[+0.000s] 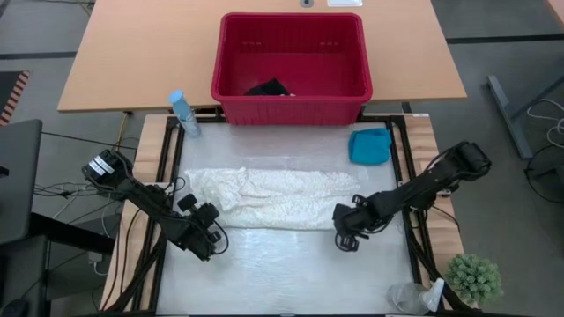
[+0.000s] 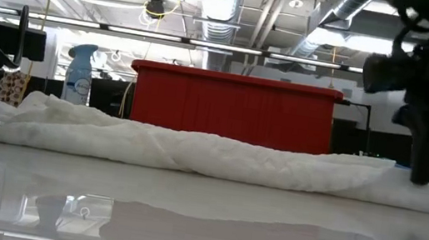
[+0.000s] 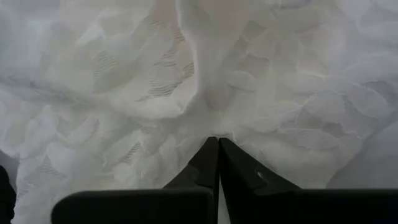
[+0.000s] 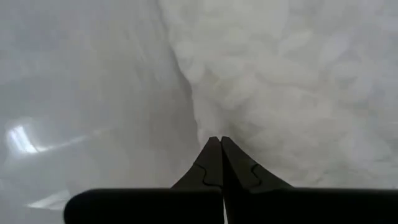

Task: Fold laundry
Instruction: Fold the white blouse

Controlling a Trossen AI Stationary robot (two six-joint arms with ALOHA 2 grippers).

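Note:
The cream-white lacy cloth (image 1: pixel 273 201) lies as a long bunched strip across the middle of the table. My left gripper (image 1: pixel 214 236) is shut at its near left corner, and my right gripper (image 1: pixel 345 239) is shut at its near right end. In the wrist views the shut tips of the left gripper (image 3: pixel 217 140) and of the right gripper (image 4: pixel 217 140) meet the cloth. A turquoise-blue garment (image 1: pixel 370 145) lies on the table at the far right. A dark garment (image 1: pixel 269 88) rests on the floor of the red basket (image 1: pixel 291 107). My left gripper pinches the cloth at its near left corner (image 3: pixel 210 109), coming from above and slanting down. Folds run together toward the shut tips. The cloth still lies on the table; I cannot count the layers. My right gripper is shut at the cloth's near right edge (image 4: pixel 202 121), pointing steeply down. The edge runs straight into the tips, which hide the contact itself. The cloth (image 2: pixel 406 191) rests on the table there.
The red basket stands just beyond the table's far edge. A spray bottle (image 1: pixel 183 113) stands at the far left corner. At the near right corner there are a small green plant (image 1: pixel 476 278) and a clear container (image 1: pixel 408 298). Bare table top (image 1: pixel 282 273) lies nearer than the cloth.

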